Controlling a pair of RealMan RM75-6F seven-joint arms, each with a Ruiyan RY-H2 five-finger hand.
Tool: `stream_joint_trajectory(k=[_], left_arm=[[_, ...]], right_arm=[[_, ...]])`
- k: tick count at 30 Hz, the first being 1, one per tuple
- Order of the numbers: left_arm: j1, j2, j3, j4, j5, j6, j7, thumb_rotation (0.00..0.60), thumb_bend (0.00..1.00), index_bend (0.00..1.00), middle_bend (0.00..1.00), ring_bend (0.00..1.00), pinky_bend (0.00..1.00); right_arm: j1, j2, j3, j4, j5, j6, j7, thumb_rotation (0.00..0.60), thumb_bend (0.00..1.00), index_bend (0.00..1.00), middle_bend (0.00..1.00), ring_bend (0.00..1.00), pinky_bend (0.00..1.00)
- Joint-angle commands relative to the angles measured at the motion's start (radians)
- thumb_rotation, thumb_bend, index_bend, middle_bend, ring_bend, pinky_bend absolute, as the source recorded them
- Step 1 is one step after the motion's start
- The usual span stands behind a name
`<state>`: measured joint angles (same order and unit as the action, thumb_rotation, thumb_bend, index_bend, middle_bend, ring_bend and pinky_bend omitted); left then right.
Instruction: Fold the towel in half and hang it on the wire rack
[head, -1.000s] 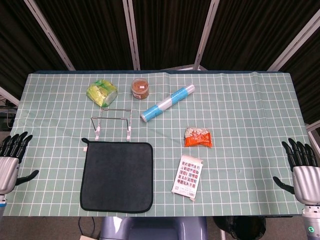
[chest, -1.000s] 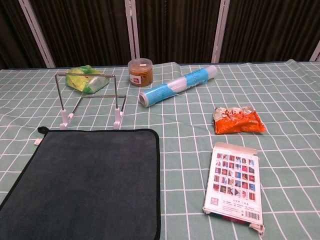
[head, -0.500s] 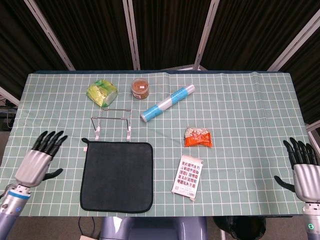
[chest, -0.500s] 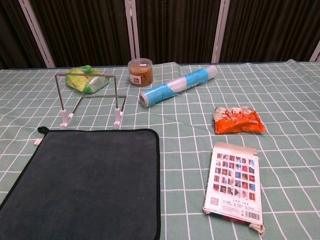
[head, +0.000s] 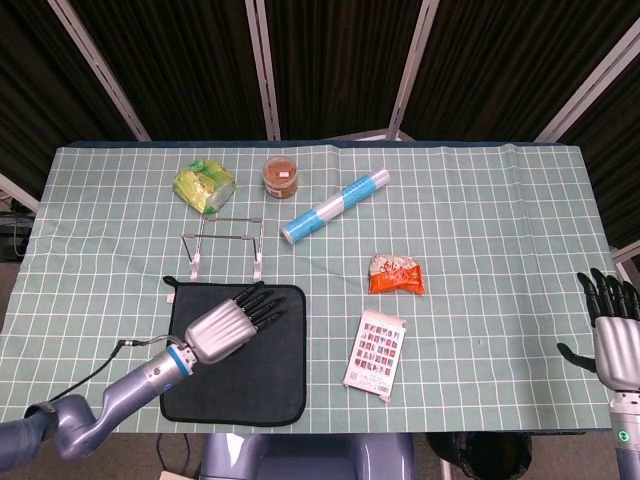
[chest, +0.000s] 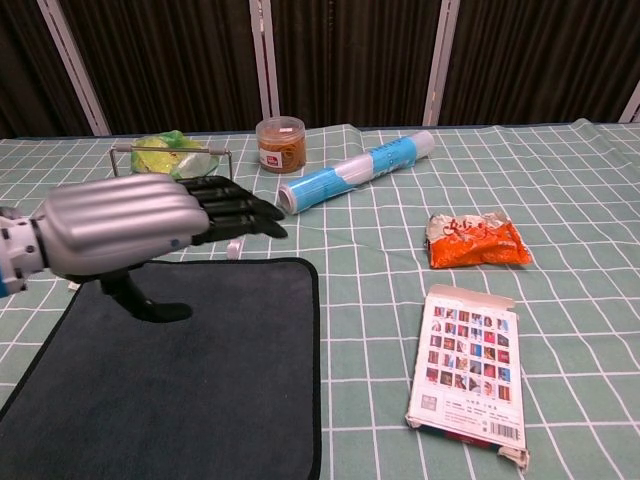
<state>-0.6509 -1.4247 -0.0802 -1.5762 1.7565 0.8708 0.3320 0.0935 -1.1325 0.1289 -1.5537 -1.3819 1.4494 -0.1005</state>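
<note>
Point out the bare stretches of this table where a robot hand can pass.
Widest bare cloth: right of the orange snack bag and picture box, out to the right robot hand. Also left of the towel. Crowded: wire rack, green bag, jar, blue roll.

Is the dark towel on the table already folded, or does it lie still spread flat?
Spread flat. The towel lies as one full square on the table, all edges out, with the left hand over it and holding nothing.

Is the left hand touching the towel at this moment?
Cannot tell. The head view shows the left hand over the towel; in the chest view its thumb reaches down toward the cloth, but neither shows contact or a gap plainly.
</note>
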Motion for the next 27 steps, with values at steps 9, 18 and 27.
stream_joint_trajectory(k=[9, 18, 27], left_arm=[[-0.123, -0.131, 0.006, 0.112, 0.027, -0.071, -0.037, 0.600, 0.44, 0.28, 0.00, 0.00, 0.00], [-0.169, -0.206, 0.031, 0.190, 0.021, -0.096, -0.038, 0.600, 0.44, 0.35, 0.00, 0.00, 0.00], [-0.184, -0.255, 0.048, 0.249, -0.005, -0.097, -0.037, 0.600, 0.44, 0.35, 0.00, 0.00, 0.00]], right_arm=[[-0.001, -0.002, 0.013, 0.023, 0.036, -0.011, 0.017, 0.600, 0.00, 0.00, 0.00, 0.00, 0.00], [-0.004, 0.001, 0.014, 0.036, 0.048, -0.018, 0.032, 0.600, 0.00, 0.00, 0.00, 0.00, 0.00], [-0.003, 0.002, 0.012, 0.038, 0.044, -0.020, 0.039, 0.600, 0.00, 0.00, 0.00, 0.00, 0.00]])
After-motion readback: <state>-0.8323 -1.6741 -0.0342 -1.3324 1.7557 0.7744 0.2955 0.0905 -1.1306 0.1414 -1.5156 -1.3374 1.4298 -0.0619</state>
